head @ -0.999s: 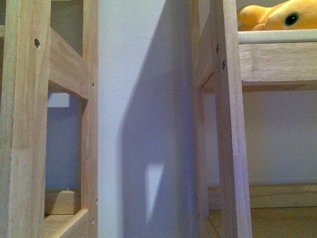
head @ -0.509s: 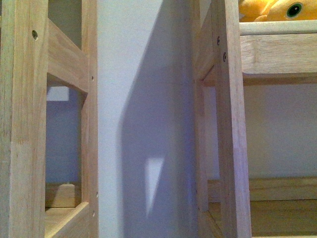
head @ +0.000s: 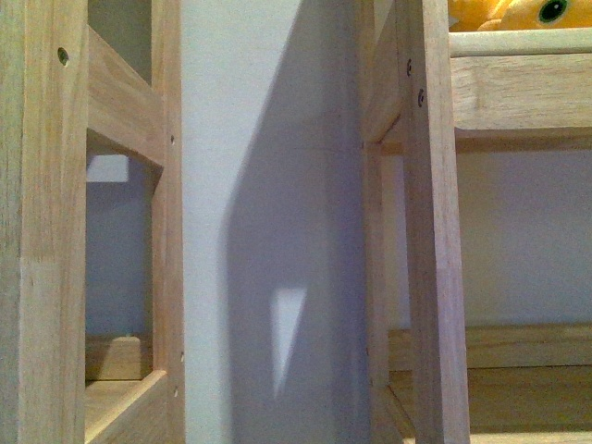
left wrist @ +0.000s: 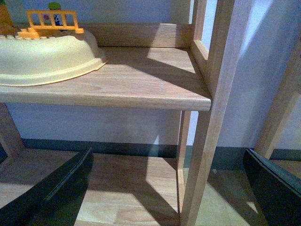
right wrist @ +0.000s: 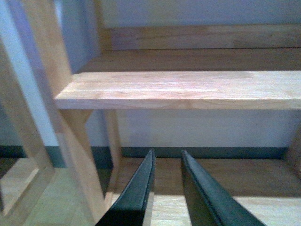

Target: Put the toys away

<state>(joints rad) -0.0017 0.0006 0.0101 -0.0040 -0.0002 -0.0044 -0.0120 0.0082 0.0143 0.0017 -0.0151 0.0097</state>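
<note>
The toy, an orange-yellow plush animal (head: pixel 504 13) with a dark eye, lies on the upper wooden shelf (head: pixel 518 88) at the top right of the front view; only its lower part shows. Neither arm appears in that view. My left gripper (left wrist: pixel 167 155) is open, its dark fingers (left wrist: pixel 61 188) spread wide in front of a rack's upright post (left wrist: pixel 211 117), and it holds nothing. My right gripper (right wrist: pixel 167 153) is shut, its two fingers (right wrist: pixel 138 188) close together and empty, pointing under a bare shelf board (right wrist: pixel 188 89). No wrist view shows the plush.
Two wooden racks stand against a white wall (head: pixel 268 185), one at the left (head: pixel 46 231) and one at the right (head: pixel 435 231). A pale yellow plastic toy (left wrist: pixel 47 56) with an orange railing (left wrist: pixel 51 21) sits on the left rack's shelf (left wrist: pixel 141 84). Lower boards (right wrist: pixel 235 179) run beneath.
In the front view the plush and its shelf have slid upward toward the top edge, and the racks' lower boards show more.
</note>
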